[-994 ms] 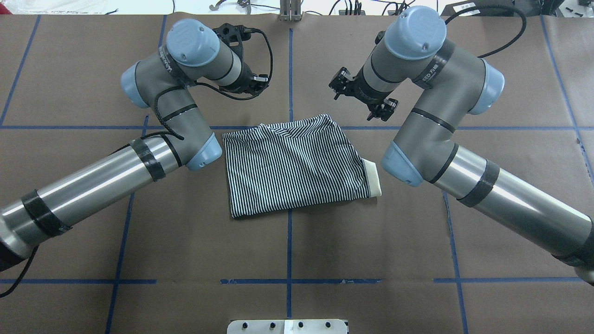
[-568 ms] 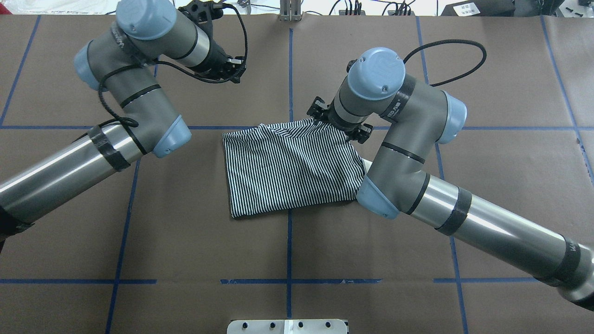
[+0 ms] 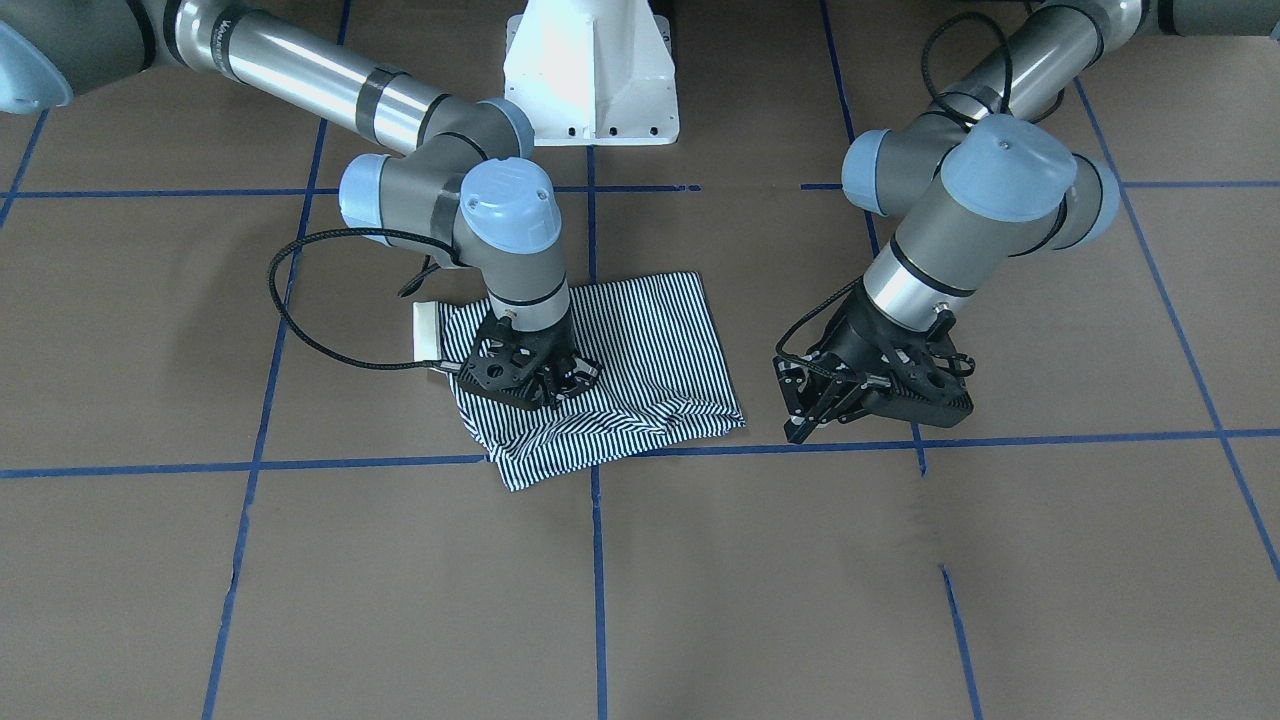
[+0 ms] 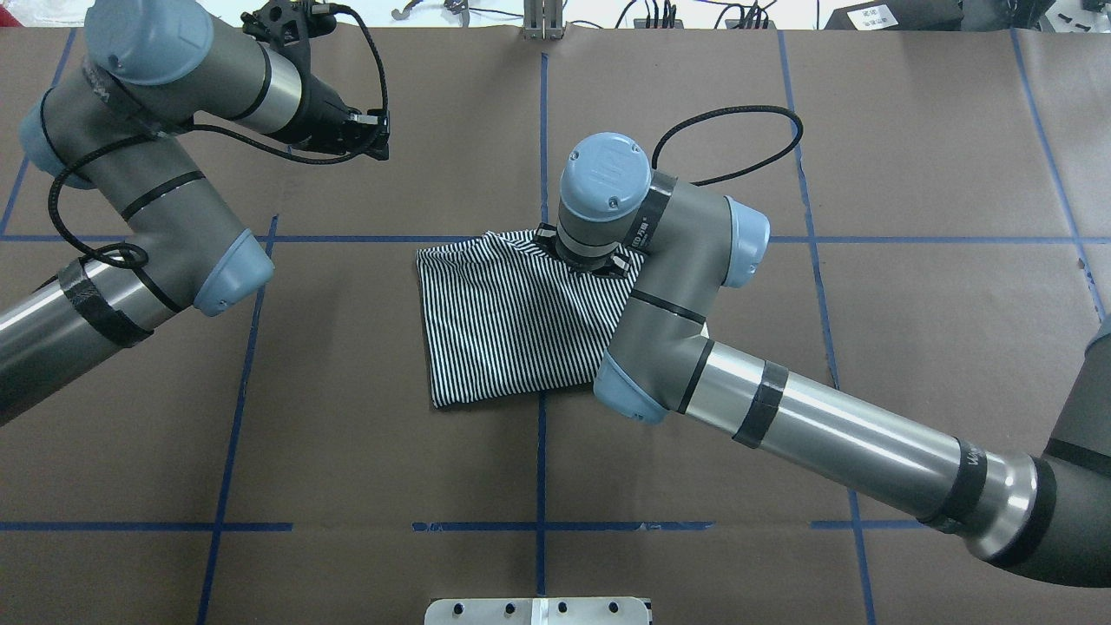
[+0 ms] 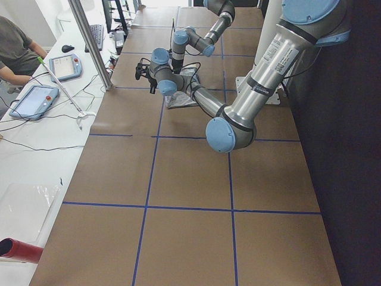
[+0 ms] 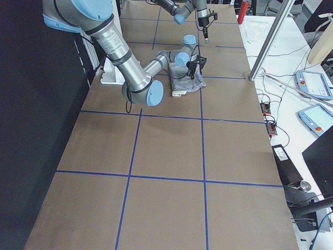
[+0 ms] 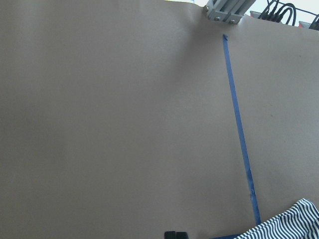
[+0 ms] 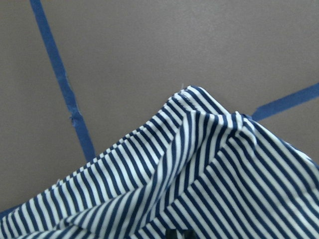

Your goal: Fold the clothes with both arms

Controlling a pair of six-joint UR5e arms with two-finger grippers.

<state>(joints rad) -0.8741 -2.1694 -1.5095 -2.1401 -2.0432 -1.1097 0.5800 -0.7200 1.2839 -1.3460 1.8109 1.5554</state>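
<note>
The right gripper (image 3: 535, 388) is down on the far edge of the striped shirt (image 4: 503, 321). I cannot tell if it has pinched the cloth (its wrist hides the tips). The left gripper (image 3: 812, 418) hangs shut and empty, off to the left. The shirt lies folded in the middle of the table (image 4: 347, 434). It would be best to pinch only the edge and lift slowly, so the layers lie flat.

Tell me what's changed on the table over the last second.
The right gripper came down and toward the table's middle, onto the far edge of the striped shirt; whether it has pinched the cloth is unclear. The left gripper pulled back outward to its own side, away from the shirt, holding nothing. The shirt lies folded where it was.
</note>
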